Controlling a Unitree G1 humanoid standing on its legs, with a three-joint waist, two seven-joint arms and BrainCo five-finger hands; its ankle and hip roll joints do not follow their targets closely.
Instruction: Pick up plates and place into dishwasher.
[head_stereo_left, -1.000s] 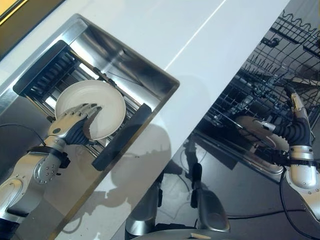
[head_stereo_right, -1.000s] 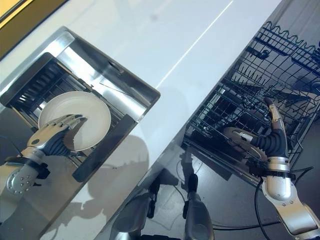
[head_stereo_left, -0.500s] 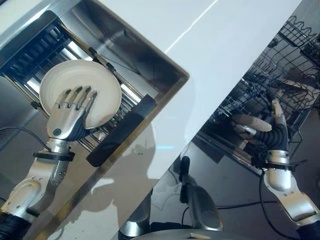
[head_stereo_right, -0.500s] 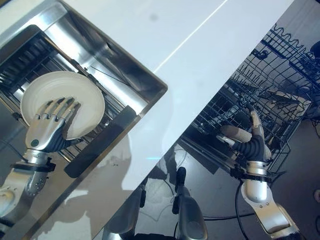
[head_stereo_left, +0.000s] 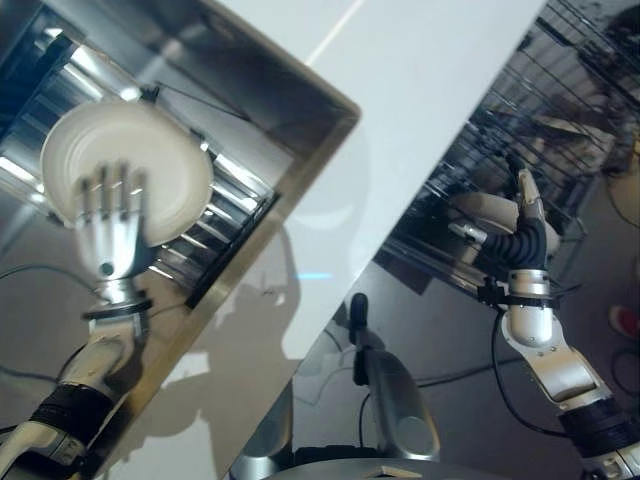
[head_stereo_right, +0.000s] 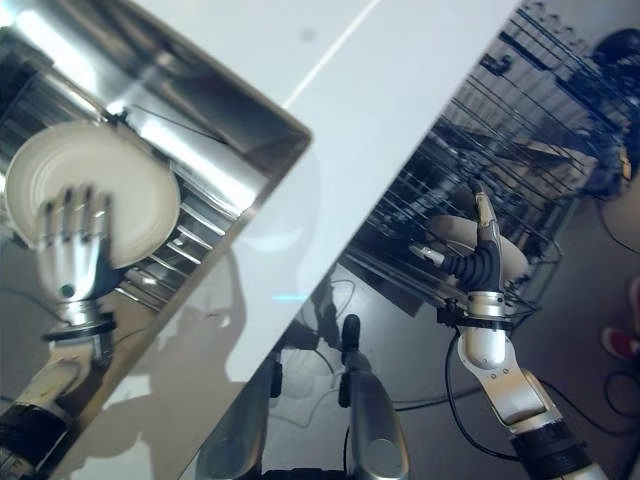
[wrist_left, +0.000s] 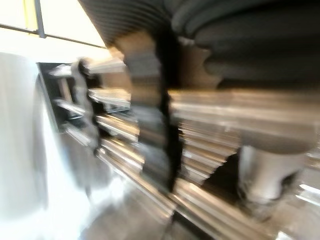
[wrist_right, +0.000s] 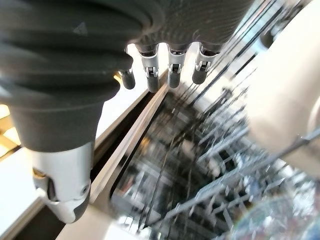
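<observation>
A cream plate (head_stereo_left: 140, 150) leans on the dark dish rack (head_stereo_left: 225, 235) inside the steel sink (head_stereo_left: 270, 85). My left hand (head_stereo_left: 110, 225) lies flat against the plate's face with its fingers straight and open. A second cream plate (head_stereo_left: 485, 207) stands in the wire dishwasher rack (head_stereo_left: 560, 100) and appears large in the right wrist view (wrist_right: 285, 100). Just beside that plate my right hand (head_stereo_left: 527, 225) is open, its fingers (wrist_right: 170, 70) straight and holding nothing.
A white counter (head_stereo_left: 420, 80) runs between the sink and the pulled-out dishwasher rack. The sink's steel rim (head_stereo_left: 340, 115) borders the dish rack. Rack bars (wrist_left: 125, 150) pass close under the left wrist.
The whole picture has shifted, so the camera moved. My left hand's fingers stayed straight and open against the plate's face. The right hand stays by the racked plate.
</observation>
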